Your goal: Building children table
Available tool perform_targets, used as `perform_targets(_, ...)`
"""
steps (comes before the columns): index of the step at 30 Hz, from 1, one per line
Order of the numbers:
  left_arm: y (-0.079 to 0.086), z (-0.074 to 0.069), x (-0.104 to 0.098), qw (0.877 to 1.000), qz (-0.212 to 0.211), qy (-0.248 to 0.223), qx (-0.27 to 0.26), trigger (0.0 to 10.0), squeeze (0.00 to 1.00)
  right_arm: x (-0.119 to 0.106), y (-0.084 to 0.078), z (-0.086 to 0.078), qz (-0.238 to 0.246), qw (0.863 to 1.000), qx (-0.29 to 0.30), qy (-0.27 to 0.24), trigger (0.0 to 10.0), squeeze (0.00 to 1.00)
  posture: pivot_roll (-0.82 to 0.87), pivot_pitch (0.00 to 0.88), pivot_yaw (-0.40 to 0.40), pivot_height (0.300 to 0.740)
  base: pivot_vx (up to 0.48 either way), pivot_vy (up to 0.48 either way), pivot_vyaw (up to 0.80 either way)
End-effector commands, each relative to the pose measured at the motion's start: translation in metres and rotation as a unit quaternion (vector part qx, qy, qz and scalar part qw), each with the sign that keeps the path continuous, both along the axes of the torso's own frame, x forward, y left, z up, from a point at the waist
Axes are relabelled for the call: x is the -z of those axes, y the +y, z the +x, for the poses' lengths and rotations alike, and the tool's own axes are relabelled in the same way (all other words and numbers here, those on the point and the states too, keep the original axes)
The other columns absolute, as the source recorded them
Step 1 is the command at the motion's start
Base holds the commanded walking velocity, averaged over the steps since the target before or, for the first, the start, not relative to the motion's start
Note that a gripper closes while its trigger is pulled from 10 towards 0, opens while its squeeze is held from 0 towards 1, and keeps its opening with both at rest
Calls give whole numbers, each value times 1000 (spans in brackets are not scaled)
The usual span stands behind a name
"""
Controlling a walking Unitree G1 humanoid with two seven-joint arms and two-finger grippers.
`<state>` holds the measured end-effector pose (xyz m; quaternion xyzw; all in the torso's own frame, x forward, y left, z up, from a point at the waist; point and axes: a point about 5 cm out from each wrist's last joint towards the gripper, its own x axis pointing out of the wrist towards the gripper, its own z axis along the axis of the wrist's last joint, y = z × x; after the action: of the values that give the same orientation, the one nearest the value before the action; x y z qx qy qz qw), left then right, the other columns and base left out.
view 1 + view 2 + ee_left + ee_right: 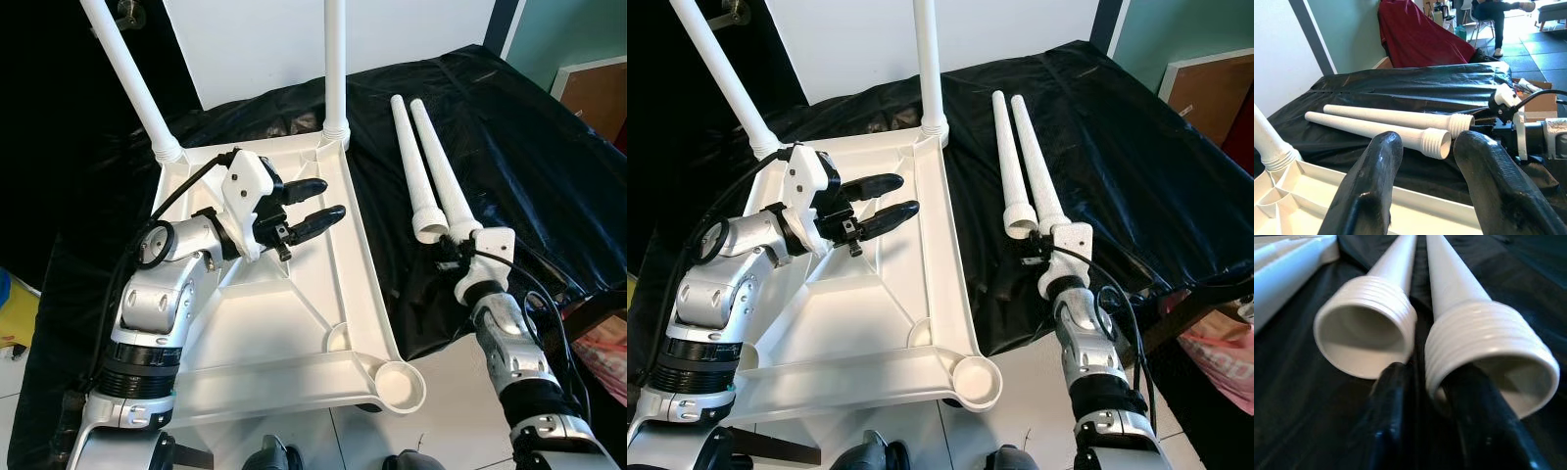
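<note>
The white plastic tabletop (pixel 284 323) lies upside down on the black cloth. Two white legs (pixel 127 69) (pixel 335 59) stand screwed into its far corners. The near right corner socket (pixel 400 380) is bare. Two loose legs (pixel 407 166) (pixel 446 176) lie side by side on the cloth to the right, threaded ends toward me. My left gripper (pixel 328 199) hovers open and empty over the tabletop, pointing right at the loose legs (pixel 1376 128). My right gripper (pixel 1427 377) is at the right-hand loose leg's threaded end (pixel 1488 357), open around its rim, one finger between the two legs.
Black cloth (pixel 509 127) covers the whole work surface, which ends just beyond the tabletop's near edge at tiled floor (pixel 451 392). A white panel (pixel 255 39) stands behind. A brown box (pixel 598 93) sits far right. A red cover (pixel 1420 39) and a seated person (pixel 1493 14) are across the room.
</note>
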<state>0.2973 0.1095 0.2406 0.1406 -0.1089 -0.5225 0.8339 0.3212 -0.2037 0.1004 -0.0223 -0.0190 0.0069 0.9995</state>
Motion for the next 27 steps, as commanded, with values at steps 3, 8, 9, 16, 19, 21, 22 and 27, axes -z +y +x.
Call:
perform_targets(3, 6, 6, -3, 997, -21, -6, -74, 10000, 0, 5, 3, -2, 9, 1000, 1, 9, 10000, 0, -69, 96, 56, 740, 0, 0, 0)
perform_targets(8, 7, 6, -4, 997, -21, -6, -75, 10000, 0, 3, 3, -3, 6, 1000, 3, 4, 0, 0, -68, 97, 56, 740, 0, 0, 0)
perform_targets(9, 7, 6, -4, 997, -21, -6, -75, 10000, 0, 3, 3, -3, 7, 1000, 4, 3, 0, 0, -68, 97, 56, 740, 0, 0, 0)
perform_targets(16, 7, 7, -4, 997, -20, -8, -77, 10000, 0, -3, 3, -4, 4, 1000, 8, -16, 0, 0, -67, 95, 54, 740, 0, 0, 0)
perform_targets(19, 8, 6, -5, 997, -20, -8, -76, 10000, 0, -11, 4, -5, -7, 999, 7, -43, 10000, 0, -66, 96, 54, 740, 0, 0, 0)
perform_targets(21, 8, 6, -5, 997, -20, -8, -76, 10000, 0, -18, 5, -6, -15, 998, 8, -68, 10000, 0, -66, 95, 56, 740, 0, 0, 0)
perform_targets(22, 8, 6, -5, 997, -20, -7, -75, 10000, 0, -26, 8, -8, -18, 995, 8, -94, 10000, 0, -66, 95, 56, 740, 0, 0, 0)
perform_targets(27, 7, 10, 0, 997, -39, 44, -49, 10000, 314, -56, 20, -11, 4, 984, 5, -180, 10000, 0, -72, 89, 63, 740, 0, 0, 0)
